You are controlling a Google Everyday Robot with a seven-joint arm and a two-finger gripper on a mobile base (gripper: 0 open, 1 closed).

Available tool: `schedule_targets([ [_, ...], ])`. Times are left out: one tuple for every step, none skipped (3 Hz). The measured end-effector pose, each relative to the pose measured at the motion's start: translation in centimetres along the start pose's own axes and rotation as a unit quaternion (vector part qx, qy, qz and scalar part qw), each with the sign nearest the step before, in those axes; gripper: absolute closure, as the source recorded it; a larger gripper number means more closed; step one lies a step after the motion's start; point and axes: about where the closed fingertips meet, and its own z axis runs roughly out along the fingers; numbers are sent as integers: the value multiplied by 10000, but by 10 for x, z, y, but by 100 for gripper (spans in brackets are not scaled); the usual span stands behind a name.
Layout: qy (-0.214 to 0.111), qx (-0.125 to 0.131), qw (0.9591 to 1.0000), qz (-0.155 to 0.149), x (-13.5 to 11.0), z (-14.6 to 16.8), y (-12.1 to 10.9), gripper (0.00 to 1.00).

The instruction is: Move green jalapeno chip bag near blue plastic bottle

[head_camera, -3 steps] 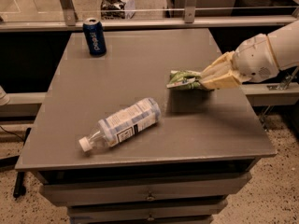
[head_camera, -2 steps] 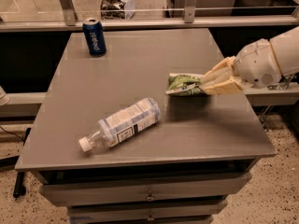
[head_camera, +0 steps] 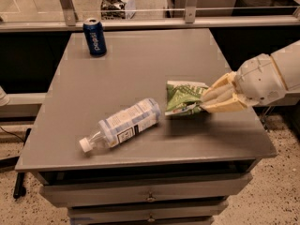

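The green jalapeno chip bag (head_camera: 182,97) hangs just above the grey table (head_camera: 154,55), right of centre, held by its right end. My gripper (head_camera: 208,99) reaches in from the right and is shut on that end of the bag. The blue plastic bottle (head_camera: 123,124) lies on its side left of the bag, its white cap pointing to the front left. The bag's left edge is a short gap from the bottle's base.
A dark blue Pepsi can (head_camera: 95,36) stands upright at the table's back left corner. Drawers sit under the table's front edge (head_camera: 150,198). A glass railing runs behind the table.
My gripper has carried the bag down and a little to the left, closer to the bottle's base. The bottle and can have not moved.
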Motion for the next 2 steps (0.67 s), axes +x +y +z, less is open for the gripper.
schedule_targets([
  [-84, -276, 9994, -206, 0, 3, 22, 100],
  [-184, -563, 9979, -274, -1, 10, 44, 82],
])
